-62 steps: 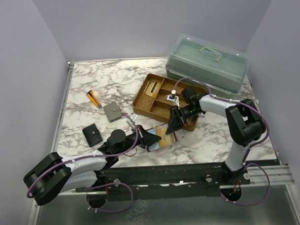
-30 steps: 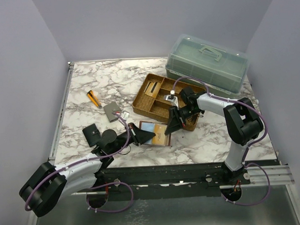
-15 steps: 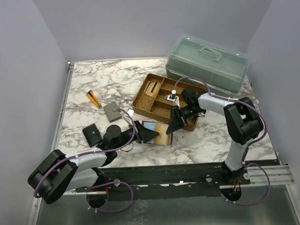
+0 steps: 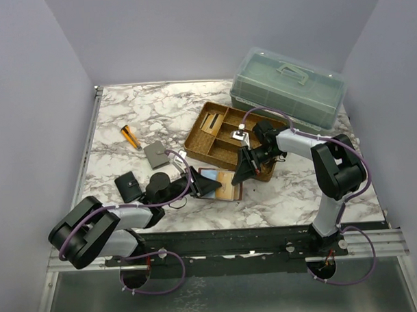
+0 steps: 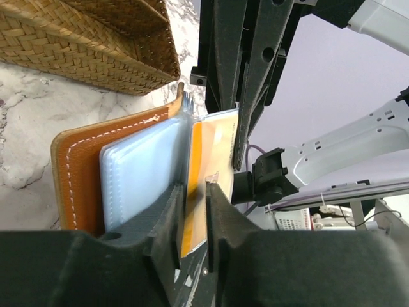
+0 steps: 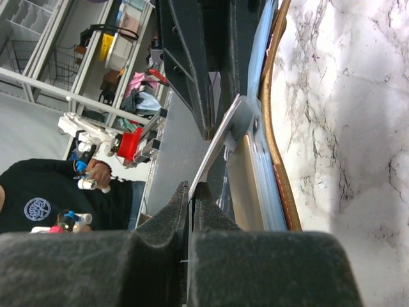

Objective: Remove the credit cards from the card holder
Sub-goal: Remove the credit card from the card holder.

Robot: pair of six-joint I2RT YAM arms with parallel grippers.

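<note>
My right hand (image 4: 237, 179) clamps the far leaf of the open card holder (image 4: 228, 188) above the table (image 4: 159, 110). My left hand (image 4: 216, 188) straddles an orange card (image 5: 214, 147); whether it grips, I can't tell. A weak pinch would slip off.

The right gripper (image 6: 190, 189) pinches the edge of the card holder (image 6: 276, 128) above the marble tabletop (image 6: 348, 96).

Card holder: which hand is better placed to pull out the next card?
Left. The left hand straddles an orange card in the open card holder, fingers apart. The right hand is shut at the holder's edge, apparently steadying it.
</note>
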